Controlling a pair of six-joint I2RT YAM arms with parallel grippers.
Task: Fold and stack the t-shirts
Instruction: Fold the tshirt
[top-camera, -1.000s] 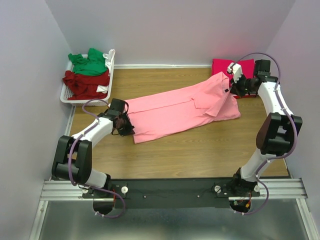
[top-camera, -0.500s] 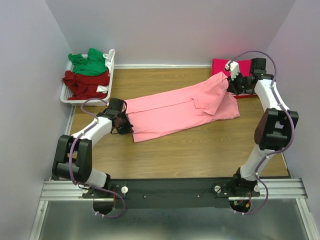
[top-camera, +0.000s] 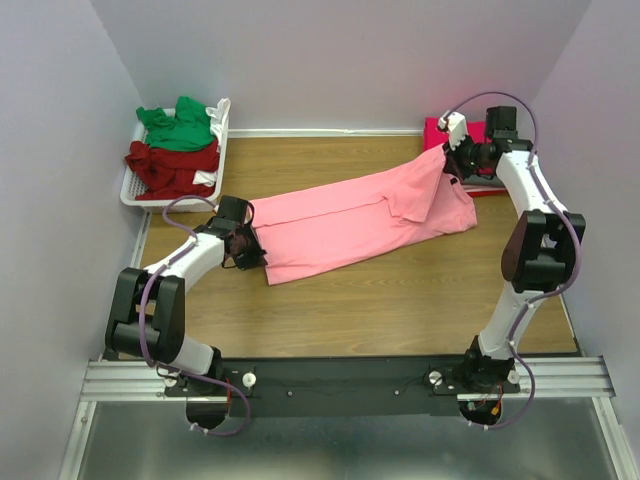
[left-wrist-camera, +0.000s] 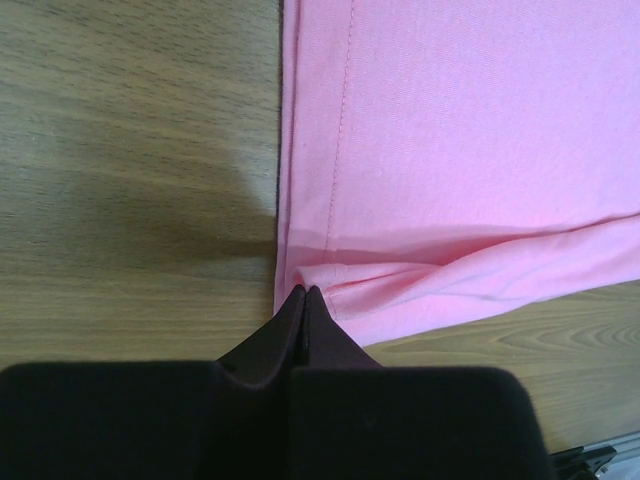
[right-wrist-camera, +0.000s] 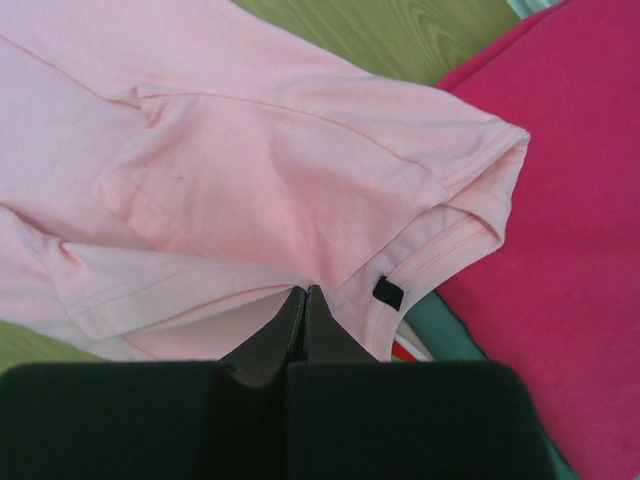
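At the left end of the table, the left gripper (left-wrist-camera: 303, 292) has its fingers pressed together on a bunched corner of the light pink t-shirt's (left-wrist-camera: 450, 150) hem, low against the wood, with the stitched edge running straight away from the fingertips. Across at the far right corner, the right gripper (right-wrist-camera: 304, 292) is likewise clamped on the pink cloth, pinching it at the collar end just beside the small dark neck label (right-wrist-camera: 388, 291); a sleeve spreads out beyond its tips. From above, the pink t-shirt (top-camera: 350, 220) stretches in a long band across the middle of the table (top-camera: 400, 300), from the left gripper (top-camera: 248, 245) slanting up to the right gripper (top-camera: 455, 150), where the cloth rises off the wood. Just behind that raised end lies a magenta t-shirt (right-wrist-camera: 560, 200), flat against the far right corner and partly covered by the arm. Well apart, off the far left corner, a white slotted basket (top-camera: 130, 190) holds a green t-shirt (top-camera: 180, 128) heaped on a dark red t-shirt (top-camera: 172, 165).
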